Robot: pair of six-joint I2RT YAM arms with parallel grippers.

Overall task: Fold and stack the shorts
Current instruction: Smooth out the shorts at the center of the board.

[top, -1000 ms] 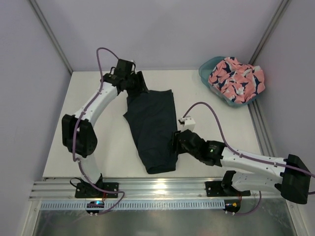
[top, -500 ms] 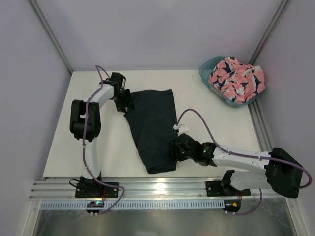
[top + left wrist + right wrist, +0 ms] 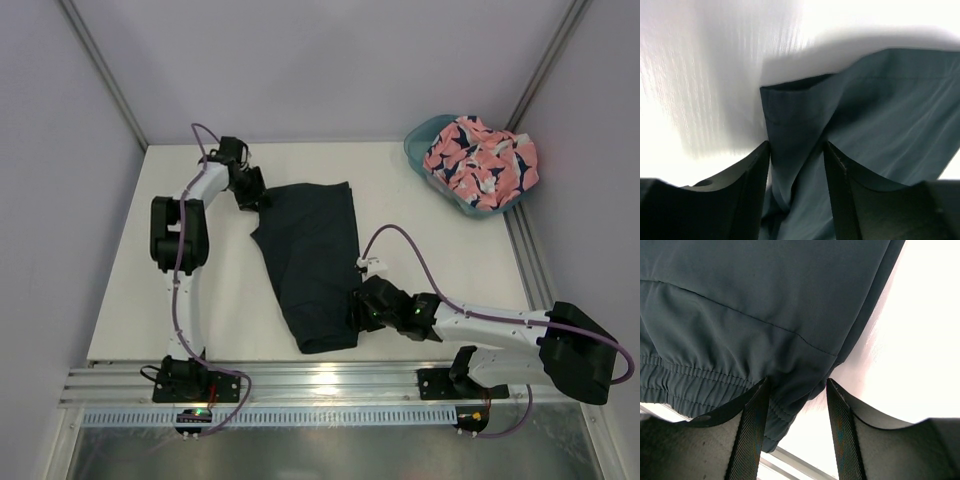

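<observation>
The dark navy shorts lie flat and lengthwise on the white table, elastic waistband toward the near edge. My left gripper is low at their far left corner. In the left wrist view the gripper is open, with a fold of the shorts lying between its fingers. My right gripper is at the shorts' right edge near the waistband. In the right wrist view it is open astride the edge of the shorts. The pink patterned shorts lie bunched in the teal tub.
The tub stands at the far right corner against the enclosure frame. A metal rail runs along the table's near edge by the arm bases, and grey walls close in the table at the back and left.
My left arm has come down from a raised pose and drawn back to the shorts' far left corner. My right gripper has shifted slightly nearer along the right edge. The shorts have barely moved.
</observation>
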